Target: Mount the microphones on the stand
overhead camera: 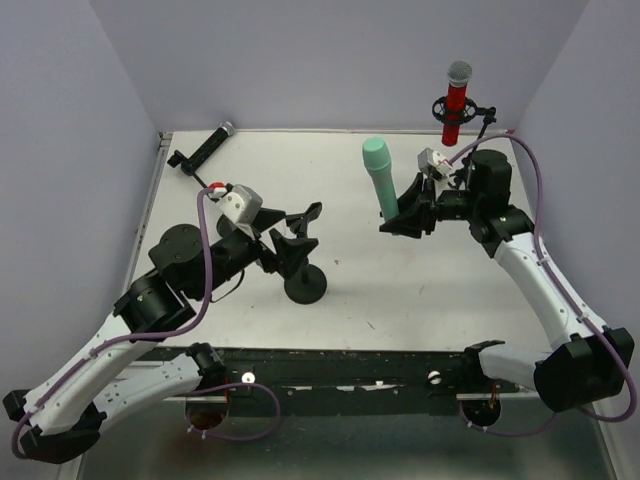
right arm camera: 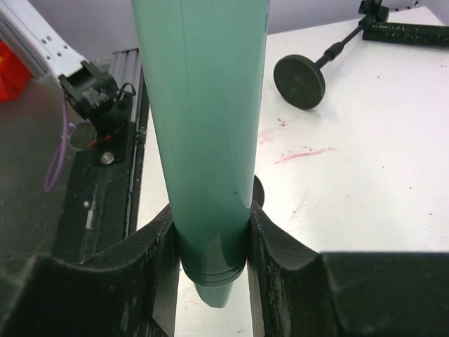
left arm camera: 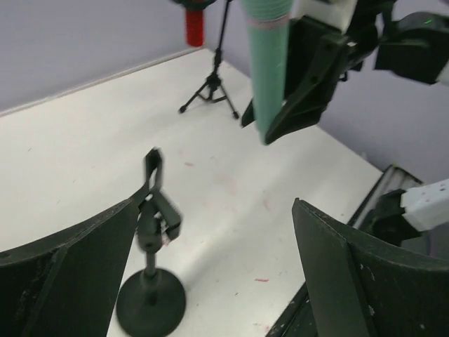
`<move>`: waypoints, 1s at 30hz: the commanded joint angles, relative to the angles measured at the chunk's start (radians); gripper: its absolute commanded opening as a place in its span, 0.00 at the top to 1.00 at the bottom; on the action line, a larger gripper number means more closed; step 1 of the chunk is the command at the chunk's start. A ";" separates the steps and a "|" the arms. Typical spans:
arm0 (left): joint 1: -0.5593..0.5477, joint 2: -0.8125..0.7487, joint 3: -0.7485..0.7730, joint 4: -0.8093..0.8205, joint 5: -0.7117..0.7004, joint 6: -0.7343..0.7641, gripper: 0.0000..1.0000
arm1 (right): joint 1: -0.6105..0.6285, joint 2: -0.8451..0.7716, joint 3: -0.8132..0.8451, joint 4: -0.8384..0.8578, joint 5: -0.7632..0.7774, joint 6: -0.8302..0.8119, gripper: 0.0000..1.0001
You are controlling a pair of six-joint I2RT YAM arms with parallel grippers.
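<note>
Mint-green mic [overhead camera: 379, 180] is clamped upright at btm by right gripper [overhead camera: 402, 220]; clip stand [overhead camera: 305, 287] is sat to its left, by wide-open, empty left gripper [overhead camera: 297, 228].

mint-green microphone [right arm camera: 205, 126] head cut off above

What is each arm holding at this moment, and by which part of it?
The right gripper holds the mint-green stick microphone upright, its fingers clamped near the handle's bottom end. The left gripper is open and holds nothing.
</note>
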 commanded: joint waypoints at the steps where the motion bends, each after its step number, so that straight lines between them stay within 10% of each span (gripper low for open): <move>1: 0.085 -0.074 -0.045 -0.263 -0.079 0.012 0.02 | 0.035 0.079 0.090 -0.280 0.053 -0.302 0.93; 7: 0.126 -0.125 -0.146 -0.264 -0.047 0.003 0.02 | 0.052 0.086 0.044 -0.222 0.024 -0.262 0.93; 19: 0.169 -0.209 -0.507 0.302 0.074 0.219 0.02 | 0.052 0.066 -0.042 -0.159 -0.002 -0.216 0.93; 30: 0.189 -0.128 -0.544 0.557 0.064 0.245 0.05 | 0.052 0.061 -0.048 -0.156 -0.018 -0.213 0.93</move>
